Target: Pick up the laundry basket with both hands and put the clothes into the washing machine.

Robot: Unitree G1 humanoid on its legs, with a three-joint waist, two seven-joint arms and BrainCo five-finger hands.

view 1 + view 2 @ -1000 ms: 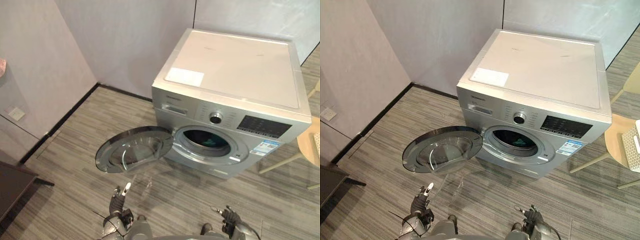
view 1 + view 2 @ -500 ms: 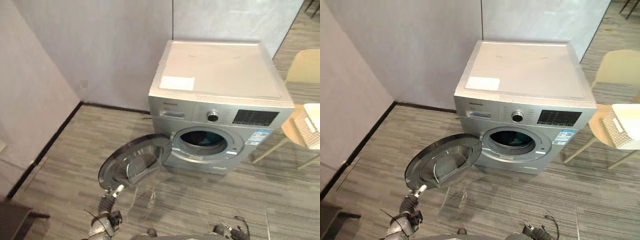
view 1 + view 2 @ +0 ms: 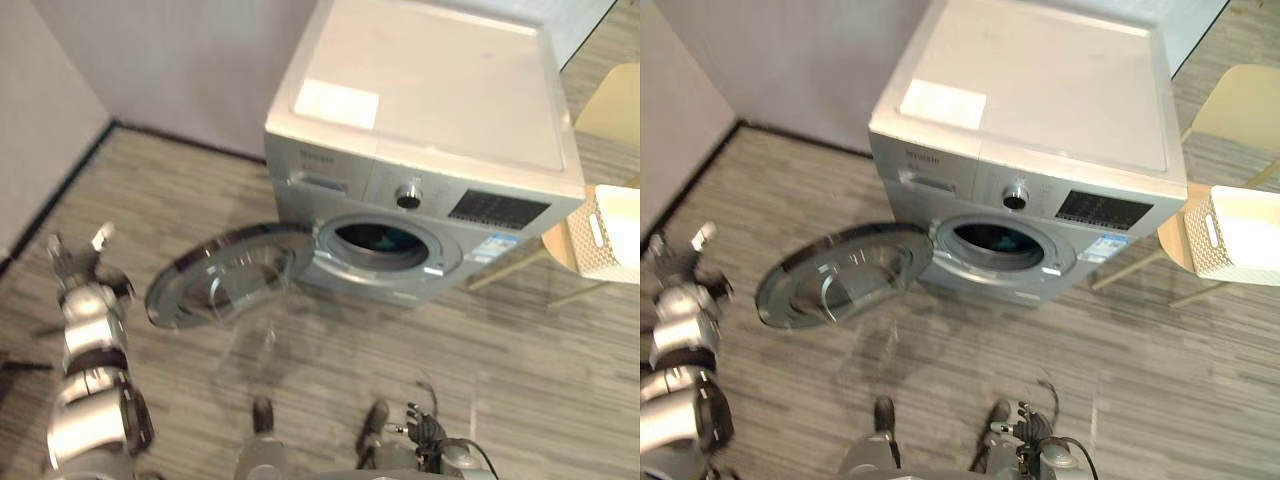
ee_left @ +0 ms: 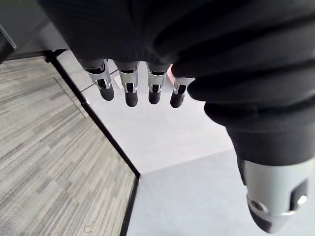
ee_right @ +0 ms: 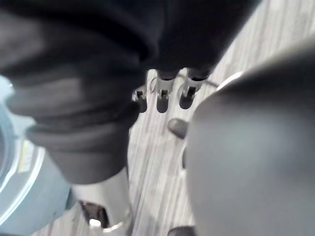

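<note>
A white perforated laundry basket rests on a pale chair to the right of the silver washing machine. I cannot see what the basket holds. The machine's round door hangs open to the left, and something dark teal shows inside the drum. My left hand is raised at the far left, away from the door, with straight fingers holding nothing. Beside my body, my right hand hangs with relaxed fingers, also holding nothing. Both hands are far from the basket.
Grey plank flooring stretches in front of the machine. Pale walls with a dark skirting meet behind and left of it. The open door juts out over the floor on the left.
The camera has shifted, so the basket on the chair now shows more fully at the right. My left arm has lifted up and out to the left.
</note>
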